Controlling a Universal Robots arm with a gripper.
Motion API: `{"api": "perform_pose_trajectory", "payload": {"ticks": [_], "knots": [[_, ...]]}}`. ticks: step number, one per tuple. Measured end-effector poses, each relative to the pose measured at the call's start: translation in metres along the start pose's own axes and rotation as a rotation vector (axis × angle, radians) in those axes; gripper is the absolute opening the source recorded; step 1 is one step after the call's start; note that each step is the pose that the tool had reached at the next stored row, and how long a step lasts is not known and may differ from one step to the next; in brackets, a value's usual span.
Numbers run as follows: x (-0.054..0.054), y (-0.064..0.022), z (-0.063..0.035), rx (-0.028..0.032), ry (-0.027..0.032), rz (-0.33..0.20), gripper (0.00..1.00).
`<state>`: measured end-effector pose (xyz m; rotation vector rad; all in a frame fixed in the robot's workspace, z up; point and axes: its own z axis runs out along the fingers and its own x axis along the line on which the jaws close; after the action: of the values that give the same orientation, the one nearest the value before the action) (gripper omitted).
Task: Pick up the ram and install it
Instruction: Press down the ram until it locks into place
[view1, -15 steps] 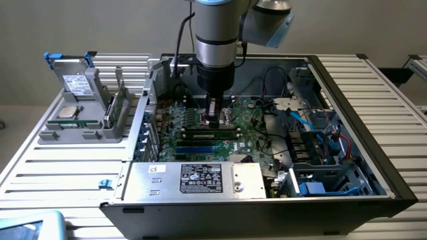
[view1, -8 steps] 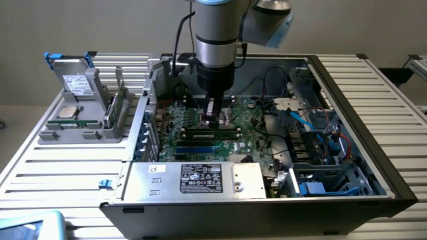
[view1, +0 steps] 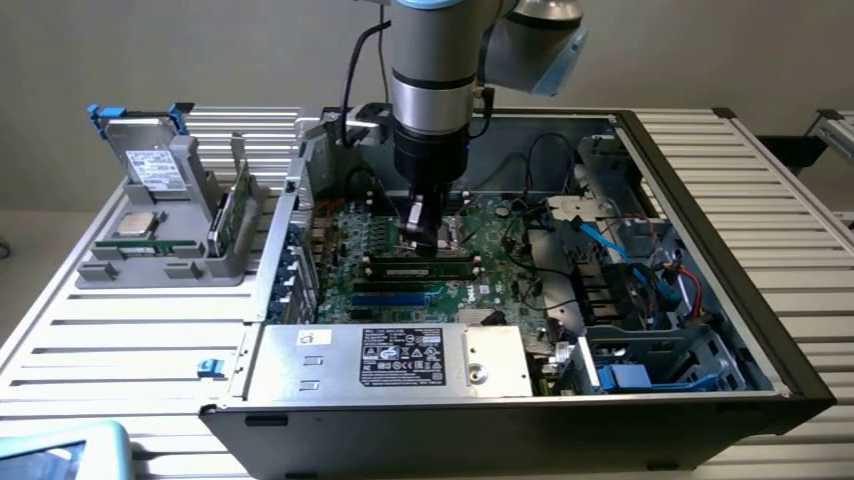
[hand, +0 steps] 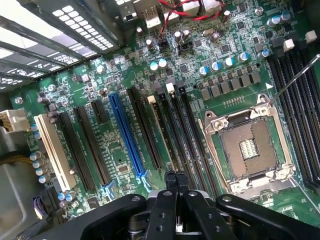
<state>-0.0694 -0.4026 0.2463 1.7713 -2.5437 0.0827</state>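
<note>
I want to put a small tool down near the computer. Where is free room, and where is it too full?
Free: the slatted table in front of the grey holder, and the slats beyond the case on the exterior view's right. Crowded: the motherboard under the shut gripper, and the cable bay.

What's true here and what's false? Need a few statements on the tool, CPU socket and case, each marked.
1. The tool is shut. True.
2. The CPU socket holds a processor. False: the socket is empty, and the silver-topped processor lies in the grey holder at the exterior view's left.
3. The tool is down over the motherboard, by the black slots. True.
4. The case's side panel is closed. False: the case is open, so the inside shows.
</note>
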Motion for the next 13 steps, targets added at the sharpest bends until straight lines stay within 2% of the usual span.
{"api": "perform_pose_trajectory", "payload": {"ticks": [13], "knots": [[0.0000, 0.0000, 0.0000, -0.0099, 0.0042, 0.162, 0.11]]}}
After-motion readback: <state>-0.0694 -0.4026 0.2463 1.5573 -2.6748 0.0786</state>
